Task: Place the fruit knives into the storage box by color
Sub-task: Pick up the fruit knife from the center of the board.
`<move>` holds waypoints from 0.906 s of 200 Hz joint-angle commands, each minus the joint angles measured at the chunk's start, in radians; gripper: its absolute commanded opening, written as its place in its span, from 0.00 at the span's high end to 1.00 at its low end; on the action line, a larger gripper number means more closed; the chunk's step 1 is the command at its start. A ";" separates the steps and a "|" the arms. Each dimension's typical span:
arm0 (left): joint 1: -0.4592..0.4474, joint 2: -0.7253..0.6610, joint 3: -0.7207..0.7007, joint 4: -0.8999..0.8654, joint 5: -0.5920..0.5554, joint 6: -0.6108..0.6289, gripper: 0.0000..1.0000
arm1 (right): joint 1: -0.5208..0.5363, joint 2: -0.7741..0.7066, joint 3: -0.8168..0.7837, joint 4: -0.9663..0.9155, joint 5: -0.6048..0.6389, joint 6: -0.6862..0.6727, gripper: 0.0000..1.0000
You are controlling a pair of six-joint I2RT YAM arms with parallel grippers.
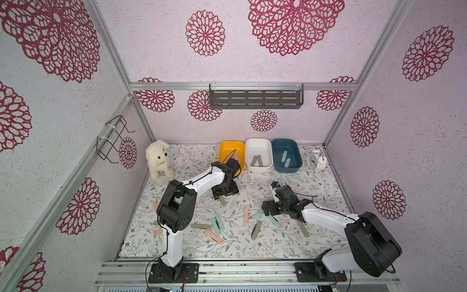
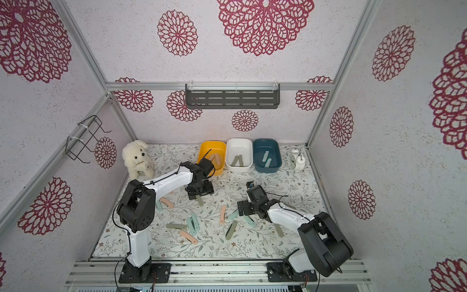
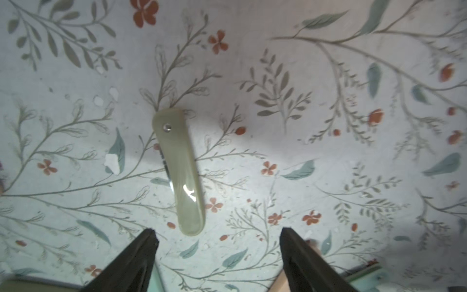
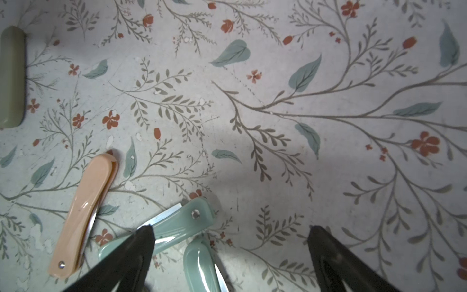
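Observation:
My left gripper (image 3: 218,233) hangs open over the floral mat, nothing between its fingers. An olive fruit knife (image 3: 179,172) lies just beyond its tips; in a top view that knife (image 1: 222,201) pokes out from under the gripper (image 1: 223,196). My right gripper (image 4: 230,230) is open too, above two mint knives (image 4: 182,222), with a pink knife (image 4: 83,217) beside them. The storage box is three tubs at the back: yellow (image 1: 227,151), white (image 1: 257,149) holding two olive knives, dark teal (image 1: 290,169) holding two mint ones. Pink knives (image 2: 217,158) lie in the yellow tub.
Several loose knives lie across the mat's front half, such as pink (image 1: 246,213), mint (image 1: 217,223) and olive (image 1: 256,229). A plush dog (image 1: 159,159) sits back left and an alarm clock (image 1: 316,159) back right. A grey shelf (image 1: 255,97) hangs on the rear wall.

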 commanded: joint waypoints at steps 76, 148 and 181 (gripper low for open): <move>0.055 0.026 -0.107 0.112 0.074 -0.026 0.54 | -0.002 0.018 0.073 -0.005 -0.009 0.002 0.01; 0.070 0.035 -0.135 0.141 0.099 -0.024 0.79 | -0.012 0.037 0.102 -0.003 -0.023 0.005 0.01; 0.064 0.024 -0.090 0.141 0.116 0.010 0.81 | -0.027 0.032 0.103 0.003 -0.015 0.006 0.01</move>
